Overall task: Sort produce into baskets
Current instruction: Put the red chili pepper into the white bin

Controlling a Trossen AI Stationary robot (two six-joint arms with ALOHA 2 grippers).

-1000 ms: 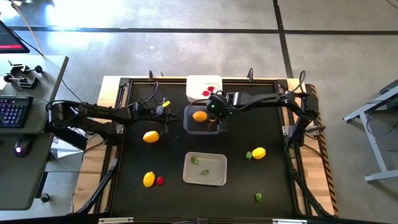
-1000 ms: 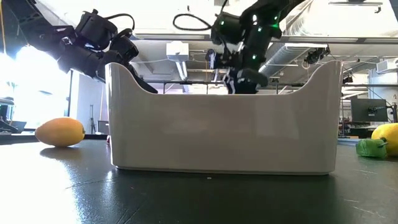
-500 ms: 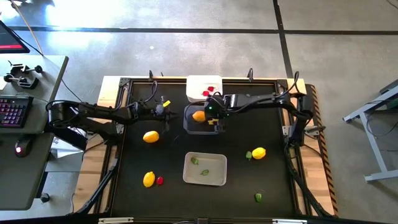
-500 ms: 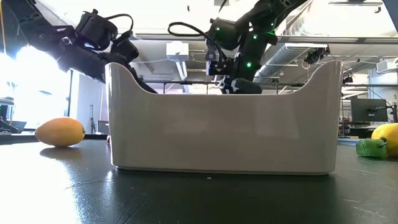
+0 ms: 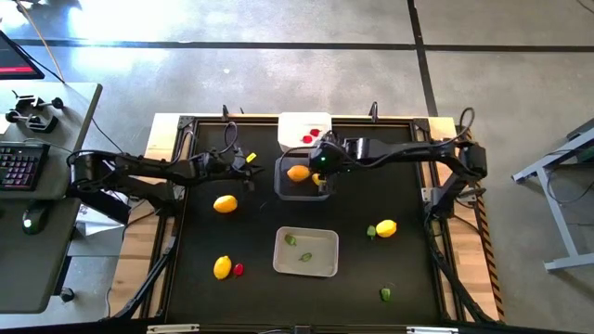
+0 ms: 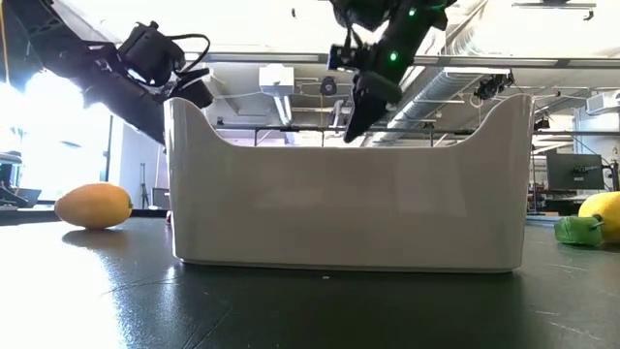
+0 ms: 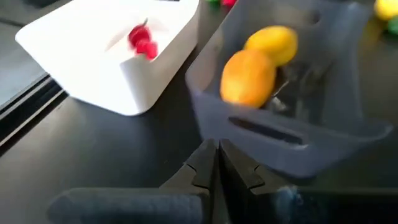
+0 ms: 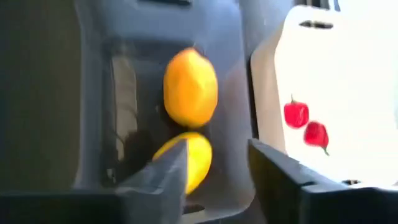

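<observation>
The dark clear basket [image 5: 299, 178] holds a mango and a lemon. My right gripper [image 8: 217, 171] hangs open above this basket's right part, with nothing between its fingers. The white basket [image 5: 304, 132], behind the dark one, holds two red berries [image 8: 296, 114]. The pale grey basket [image 5: 305, 251] in the middle holds green leafy pieces [image 5: 290, 240]. My left gripper [image 7: 217, 165] is shut and empty, left of the dark basket and pointing at it. Two lemons [image 5: 225, 204] [image 5: 222, 267] [image 5: 386, 228] and a mango lie on the black table.
A red berry [image 5: 238, 270] lies beside the near-left lemon. One green piece [image 5: 370, 232] sits against the right lemon, another [image 5: 385, 294] near the front right. In the low view the pale grey basket [image 6: 349, 199] fills the foreground and hides the dark basket.
My right gripper has risen from inside the dark basket to above its rim, and has shifted a little toward the table's right edge. My left gripper has stayed in place but has tipped a little at the wrist.
</observation>
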